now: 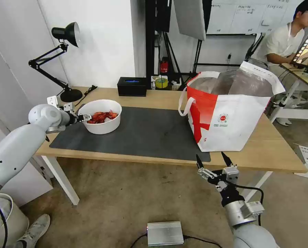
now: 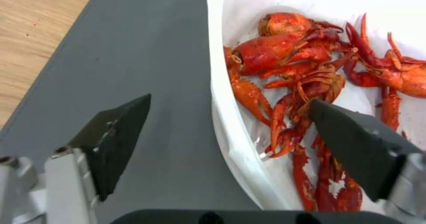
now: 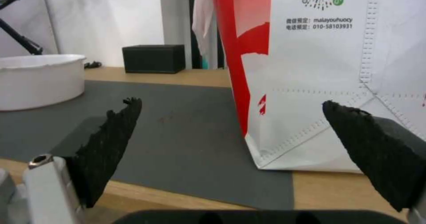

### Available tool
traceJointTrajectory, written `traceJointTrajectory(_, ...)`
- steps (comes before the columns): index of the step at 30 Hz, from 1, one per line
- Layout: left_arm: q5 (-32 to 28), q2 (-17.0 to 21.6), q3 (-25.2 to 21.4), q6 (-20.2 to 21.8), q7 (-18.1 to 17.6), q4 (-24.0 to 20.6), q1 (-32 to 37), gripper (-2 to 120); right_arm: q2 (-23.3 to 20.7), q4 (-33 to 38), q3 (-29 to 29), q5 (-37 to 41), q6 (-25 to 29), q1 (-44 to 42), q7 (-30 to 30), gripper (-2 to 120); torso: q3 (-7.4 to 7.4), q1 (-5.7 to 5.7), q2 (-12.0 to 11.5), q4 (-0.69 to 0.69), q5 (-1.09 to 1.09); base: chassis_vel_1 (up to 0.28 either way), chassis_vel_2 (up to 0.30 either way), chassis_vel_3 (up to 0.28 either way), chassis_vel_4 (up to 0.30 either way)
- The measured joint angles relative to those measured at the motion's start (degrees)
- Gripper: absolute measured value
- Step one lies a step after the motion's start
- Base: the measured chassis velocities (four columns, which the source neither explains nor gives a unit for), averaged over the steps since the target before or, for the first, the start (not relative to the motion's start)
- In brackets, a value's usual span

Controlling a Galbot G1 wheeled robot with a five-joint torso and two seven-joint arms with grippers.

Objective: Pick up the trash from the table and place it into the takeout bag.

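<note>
A: Straddling the rim of the white round bowl of red crayfish shells (image 2: 311, 71), the left gripper (image 2: 231, 111) is spread, one finger over the dark grey mat (image 2: 155, 51), one above the shells; nothing grasped

B: Bowl location?

A: Mat's left end on the light wooden table (image 1: 281, 151). Red-and-white takeout bag (image 1: 229, 113) upright at the right end. Right gripper (image 1: 212, 160) released, just off the near table edge below the bag

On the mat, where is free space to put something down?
The mat is bare between the bowl and the bag. It is crowded at the bowl, where the open left gripper straddles its rim. The open right gripper waits before the table.
</note>
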Motion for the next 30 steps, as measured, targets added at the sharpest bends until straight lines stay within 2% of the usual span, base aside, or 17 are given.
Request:
traceJointTrajectory(6, -0.15, -0.01, 0.45, 0.10, -0.69, -0.39, -0.32, 68, 0.00, 0.00, 0.00, 0.00, 0.00, 0.00, 0.00, 100, 0.00, 0.00, 0.00, 0.00, 0.00, 0.000, 0.000, 0.000, 0.000)
traceJointTrajectory(7, -0.15, -0.01, 0.45, 0.10, -0.69, -0.39, -0.32, 68, 0.00, 0.00, 0.00, 0.00, 0.00, 0.00, 0.00, 100, 0.00, 0.00, 0.00, 0.00, 0.00, 0.000, 0.000, 0.000, 0.000)
traceJointTrajectory(11, -0.17, 0.10, 0.49, 0.10, -1.11, -0.97, -0.34, 49, 0.00, 0.00, 0.00, 0.00, 0.00, 0.00, 0.00, 100, -0.01, 0.00, 0.00, 0.00, 0.00, 0.000, 0.000, 0.000, 0.000)
traceJointTrajectory(12, -0.17, 0.10, 0.49, 0.10, -1.11, -0.97, -0.34, 49, 0.00, 0.00, 0.00, 0.00, 0.00, 0.00, 0.00, 100, -0.01, 0.00, 0.00, 0.00, 0.00, 0.000, 0.000, 0.000, 0.000)
traceJointTrajectory(14, -0.19, 0.18, 0.52, 0.05, -1.29, -1.45, -0.33, 39, 0.00, 0.00, 0.00, 0.00, 0.01, 0.00, 0.00, 100, -0.01, 0.00, 0.00, 0.00, 0.00, 0.000, 0.000, 0.000, 0.000)
traceJointTrajectory(15, -0.19, 0.18, 0.52, 0.05, -1.29, -1.45, -0.33, 39, 0.00, 0.00, 0.00, 0.00, 0.01, 0.00, 0.00, 100, -0.01, 0.00, 0.00, 0.00, 0.00, 0.000, 0.000, 0.000, 0.000)
traceJointTrajectory(18, -0.16, 0.41, 0.71, -0.13, -1.42, -2.04, -0.26, 24, 0.00, 0.00, 0.00, 0.00, 0.00, 0.00, 0.00, 100, -0.01, 0.00, 0.00, 0.00, 0.00, 0.000, 0.000, 0.000, 0.000)
traceJointTrajectory(19, -0.16, 0.41, 0.71, -0.13, -1.42, -2.04, -0.26, 24, 0.00, 0.00, 0.00, 0.00, 0.00, 0.00, 0.00, 100, -0.01, 0.00, 0.00, 0.00, 0.00, 0.000, 0.000, 0.000, 0.000)
traceJointTrajectory(22, -0.08, 0.91, 0.93, -0.30, -1.06, -2.53, 0.01, 9, 0.00, 0.00, 0.00, 0.00, 0.00, 0.00, 0.00, 100, -0.01, 0.00, 0.00, 0.00, 0.00, 0.000, 0.000, 0.000, 0.000)
traceJointTrajectory(23, -0.08, 0.91, 0.93, -0.30, -1.06, -2.53, 0.01, 9, 0.00, 0.00, 0.00, 0.00, 0.00, 0.00, 0.00, 100, -0.01, 0.00, 0.00, 0.00, 0.00, 0.000, 0.000, 0.000, 0.000)
traceJointTrajectory(25, -0.07, 1.08, 0.98, -0.36, -0.96, -2.64, 0.14, 0, 0.00, 0.00, 0.00, 0.00, 0.00, 0.00, 0.00, 100, -0.01, 0.00, 0.00, 0.00, 0.00, 0.000, 0.000, 0.000, 0.000)
traceJointTrajectory(30, -0.11, 1.22, 0.58, -0.91, -1.03, -3.12, 0.48, 0, 0.00, 0.00, 0.00, 0.00, 0.00, 0.00, 0.00, 100, 0.00, 0.00, 0.00, 0.00, 0.00, 0.000, 0.000, 0.000, 0.000)
